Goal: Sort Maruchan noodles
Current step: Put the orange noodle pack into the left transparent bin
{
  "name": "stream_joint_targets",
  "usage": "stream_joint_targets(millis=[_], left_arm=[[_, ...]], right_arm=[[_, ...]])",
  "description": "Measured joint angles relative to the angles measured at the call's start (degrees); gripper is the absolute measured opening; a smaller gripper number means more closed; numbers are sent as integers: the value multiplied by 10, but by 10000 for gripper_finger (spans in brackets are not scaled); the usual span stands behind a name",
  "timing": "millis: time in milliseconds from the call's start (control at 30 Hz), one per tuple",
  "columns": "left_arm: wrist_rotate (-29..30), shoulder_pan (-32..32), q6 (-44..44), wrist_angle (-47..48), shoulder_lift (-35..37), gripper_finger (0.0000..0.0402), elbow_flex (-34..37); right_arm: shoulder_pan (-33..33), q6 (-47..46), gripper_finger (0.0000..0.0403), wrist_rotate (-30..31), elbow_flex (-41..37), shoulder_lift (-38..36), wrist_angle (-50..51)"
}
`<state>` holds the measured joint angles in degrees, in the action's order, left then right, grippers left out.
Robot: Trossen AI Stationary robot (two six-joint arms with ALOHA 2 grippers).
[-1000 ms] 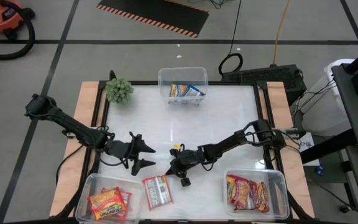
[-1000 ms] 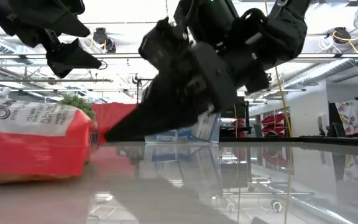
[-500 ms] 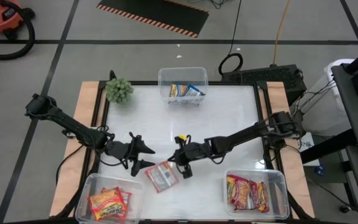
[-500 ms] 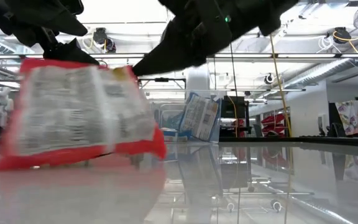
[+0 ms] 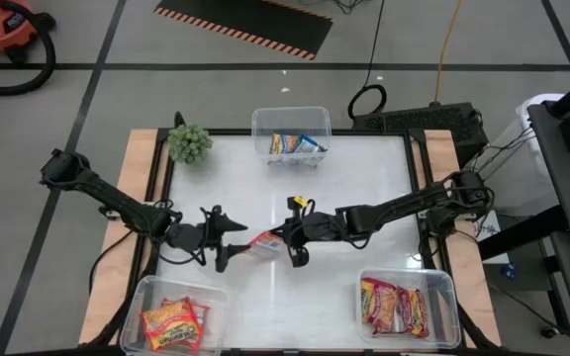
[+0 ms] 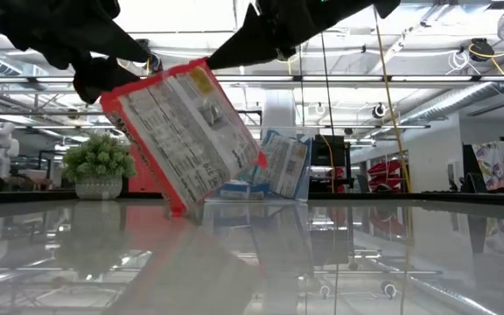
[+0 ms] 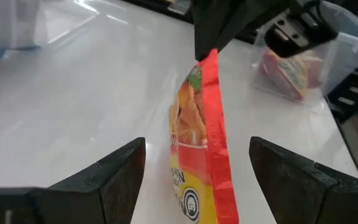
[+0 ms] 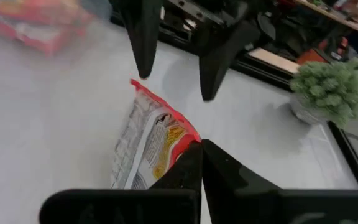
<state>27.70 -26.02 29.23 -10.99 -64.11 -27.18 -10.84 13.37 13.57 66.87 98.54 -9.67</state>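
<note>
Red-edged noodle packet (crinkly, printed back showing), tilted, pinched by right hand

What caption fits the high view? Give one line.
Right gripper holds a red noodle packet out to the open left gripper above the table.

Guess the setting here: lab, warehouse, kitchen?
Likely a robotics lab or workshop: the table stands on a concrete floor with hazard-striped matting, a shop vacuum sits nearby, and the low view shows exposed ceiling pipes.

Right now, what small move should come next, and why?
Probably the left gripper should move in: the right gripper holds the red crinkly plastic noodle packet by one edge, above the white table, hanging at the tips of the left's open jaws.
</note>
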Motion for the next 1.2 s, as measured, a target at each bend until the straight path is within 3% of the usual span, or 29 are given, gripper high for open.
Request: stream_joint_targets(millis=[333,833,1200], left_arm=[[72,0,-10,-13,-2,292,0],[73,2,-33,-100,-102,292,0],[61,20,-21,-104,-146,292,0]], right_arm=[[0,9,0,32,0,0,9],[0,9,0,31,0,0,-3],[0,9,0,29,0,0,-12]])
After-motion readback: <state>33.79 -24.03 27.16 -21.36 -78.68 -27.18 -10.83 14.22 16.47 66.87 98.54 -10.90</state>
